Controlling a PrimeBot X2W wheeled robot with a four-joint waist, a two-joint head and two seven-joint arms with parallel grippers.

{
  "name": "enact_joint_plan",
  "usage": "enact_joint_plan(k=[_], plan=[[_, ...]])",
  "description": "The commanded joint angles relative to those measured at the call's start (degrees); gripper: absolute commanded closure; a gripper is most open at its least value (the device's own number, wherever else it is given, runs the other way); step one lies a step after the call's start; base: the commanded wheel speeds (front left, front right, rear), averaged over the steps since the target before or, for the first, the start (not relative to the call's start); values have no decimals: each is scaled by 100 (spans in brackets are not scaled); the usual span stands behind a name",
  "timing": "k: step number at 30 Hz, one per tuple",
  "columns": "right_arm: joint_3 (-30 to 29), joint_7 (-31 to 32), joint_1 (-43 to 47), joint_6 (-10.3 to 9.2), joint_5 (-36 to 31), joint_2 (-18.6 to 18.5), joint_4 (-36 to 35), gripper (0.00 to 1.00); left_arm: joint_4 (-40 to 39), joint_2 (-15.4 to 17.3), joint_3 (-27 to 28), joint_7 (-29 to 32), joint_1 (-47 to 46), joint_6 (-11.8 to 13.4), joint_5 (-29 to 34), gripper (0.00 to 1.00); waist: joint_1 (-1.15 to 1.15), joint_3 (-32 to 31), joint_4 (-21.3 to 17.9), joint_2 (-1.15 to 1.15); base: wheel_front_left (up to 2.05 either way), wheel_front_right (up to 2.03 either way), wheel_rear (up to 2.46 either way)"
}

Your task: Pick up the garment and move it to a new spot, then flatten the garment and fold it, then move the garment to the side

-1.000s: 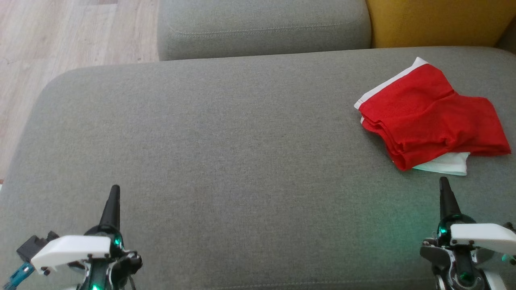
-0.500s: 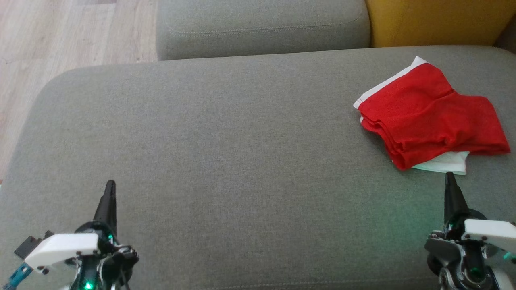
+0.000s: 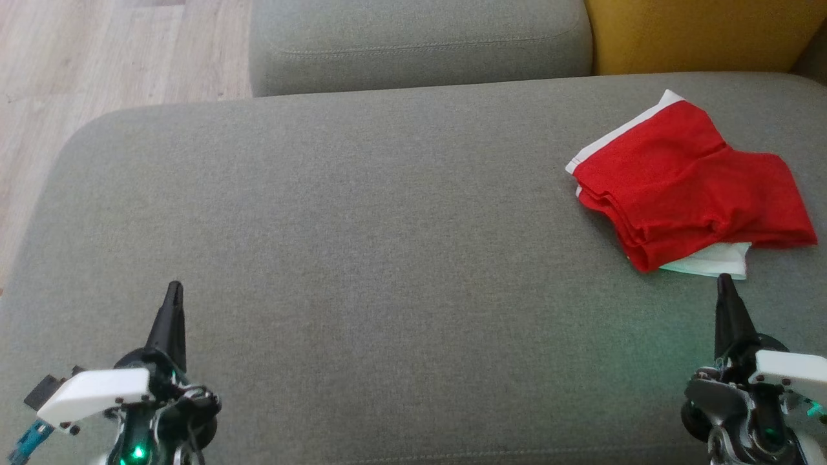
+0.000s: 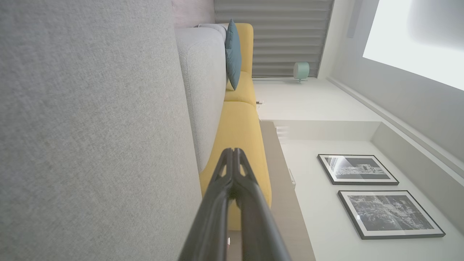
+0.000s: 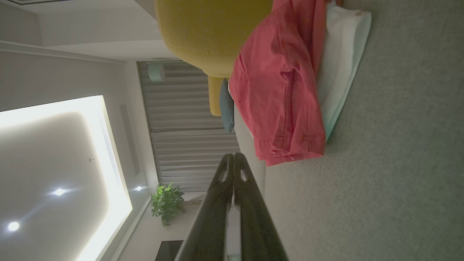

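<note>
The work surface is a grey fabric seat cushion (image 3: 387, 226). A grey back cushion (image 3: 420, 45) and a yellow cushion (image 3: 698, 35) stand along its far edge, and wood floor (image 3: 97, 64) lies past its left edge.

The garment (image 3: 691, 194), red with white trim, lies folded near the far right corner of the seat cushion. A white layer shows under its near edge.

The left gripper (image 3: 173, 290) sits at the near left corner, fingers pressed together and empty. The right gripper (image 3: 725, 281) sits at the near right corner, fingers together and empty, tips just beside the garment's white near edge.

The left wrist view shows a teal pillow (image 4: 233, 54), grey blinds (image 4: 282, 36) and 2 framed pictures (image 4: 357, 169). The right wrist view shows a potted plant (image 5: 166, 203) and a lit ceiling panel (image 5: 61, 163).
</note>
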Motion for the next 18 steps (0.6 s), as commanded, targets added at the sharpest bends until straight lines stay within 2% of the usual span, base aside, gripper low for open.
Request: enact_joint_plan(k=[1,18], plan=[[102,26,-301,-3,40,-71,-218,100,-166,104,209,46,-311,-43,-55,100,0,0,0,0,0,0,0],[85,39,-302,-3,26,-59,-217,100,-167,104,208,45,-311,-43,-55,100,0,0,0,0,0,0,0]])
